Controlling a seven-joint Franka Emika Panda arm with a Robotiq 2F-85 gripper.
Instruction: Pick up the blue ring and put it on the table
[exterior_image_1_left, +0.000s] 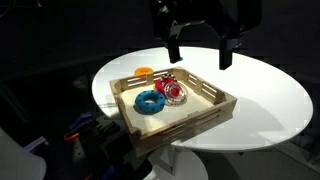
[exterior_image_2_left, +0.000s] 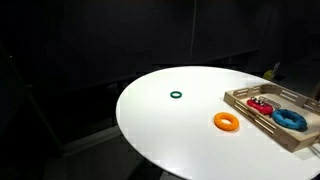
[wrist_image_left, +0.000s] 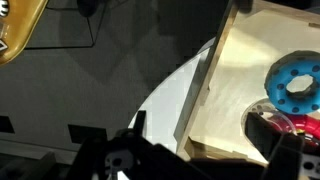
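The step in hand looks like the approach: the gripper (exterior_image_1_left: 200, 52) hangs above the tray (exterior_image_1_left: 186, 124) with its two dark fingers spread wide and nothing between them. The blue ring (exterior_image_1_left: 150, 101) lies flat inside the tray, untouched, close beside the red ring (exterior_image_1_left: 173, 90); whether they touch I cannot tell. In the wrist view the blue ring (wrist_image_left: 297, 84) sits off toward the right edge, so the next move, as I judge it, calls for shifting across until it is centred, coming down to close across its thick band, then lifting clear of the low wall and out over the table (exterior_image_1_left: 272, 95). The blue ring is a thick, dark-spotted doughnut; the tray is pale matte wood with shallow straight walls; the table is round, white and smooth, with an orange ring (exterior_image_2_left: 227, 121) and a small green ring (exterior_image_2_left: 177, 96) lying on it
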